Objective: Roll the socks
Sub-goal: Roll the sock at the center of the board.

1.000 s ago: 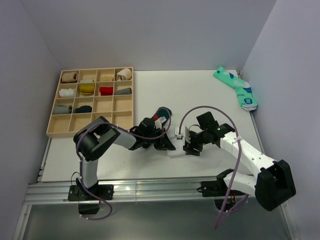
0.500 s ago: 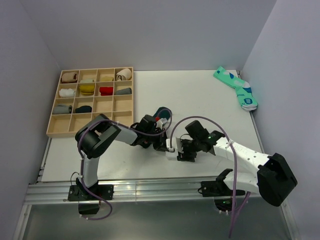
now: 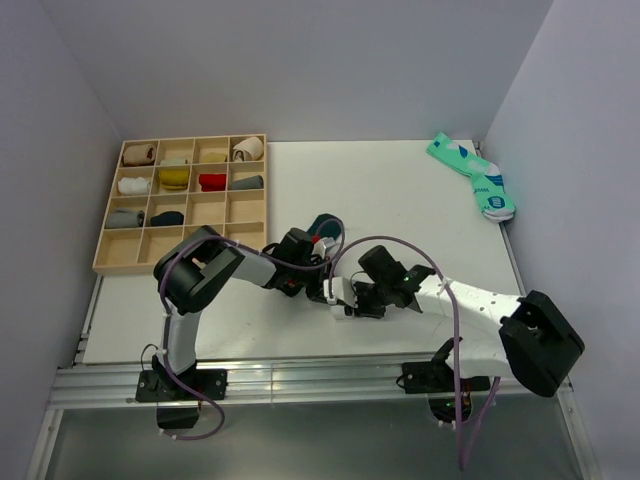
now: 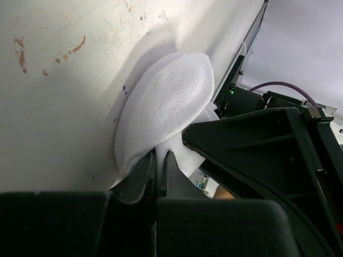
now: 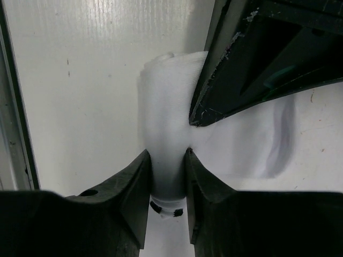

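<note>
The soft white ribbed sock with black cuff stripes (image 5: 163, 101) is gripped from two sides on the white table (image 3: 400, 200). A thin fold of it is pinched between the almost closed jaws of the left gripper (image 4: 159, 160), with the rest bulging out ahead of them. Its bunched cuff end is clamped between the jaws of the right gripper (image 5: 167, 166), which stand narrowly apart, the stripes lying further back between them. The dark green sock is seen just beyond the left jaws; whether it is touched cannot be told.

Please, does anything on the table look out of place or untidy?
The mint-green pair lies flat, unrolled, at the far right corner of the table, away from the wooden tray of rolled socks. Nothing else stands out.
</note>
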You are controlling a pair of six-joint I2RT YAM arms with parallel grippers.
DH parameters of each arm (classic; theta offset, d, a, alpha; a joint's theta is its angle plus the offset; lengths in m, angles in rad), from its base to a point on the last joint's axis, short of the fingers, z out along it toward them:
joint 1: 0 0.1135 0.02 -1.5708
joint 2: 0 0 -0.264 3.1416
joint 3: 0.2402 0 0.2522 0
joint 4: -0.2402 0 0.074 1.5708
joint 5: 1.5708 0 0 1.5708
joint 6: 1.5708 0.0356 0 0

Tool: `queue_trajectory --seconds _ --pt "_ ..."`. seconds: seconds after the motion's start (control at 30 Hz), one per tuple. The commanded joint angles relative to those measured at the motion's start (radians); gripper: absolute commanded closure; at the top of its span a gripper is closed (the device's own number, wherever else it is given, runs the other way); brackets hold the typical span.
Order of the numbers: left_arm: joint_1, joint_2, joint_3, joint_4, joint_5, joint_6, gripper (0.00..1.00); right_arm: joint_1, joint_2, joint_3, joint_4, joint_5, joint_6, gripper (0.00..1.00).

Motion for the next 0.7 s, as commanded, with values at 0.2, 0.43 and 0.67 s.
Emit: queue_trajectory --seconds 0.2,0.43,0.67 --pt "-0.011 -0.089 -0.05 -0.135 -0.226 0.078 0.77 0.004 0.086 0.031 -0.023 -0.024 0.057 0.8" --pt "-0.009 -0.232 -0.097 -0.063 -0.378 0.09 0.68 -0.052 0.178 0.105 -0.123 -0.093 0.062 0.82" --pt "-0.009 -0.373 -0.189 -0.052 -0.542 0.157 0.66 -0.104 0.27 0.203 -0.24 -0.128 0.044 0.82"
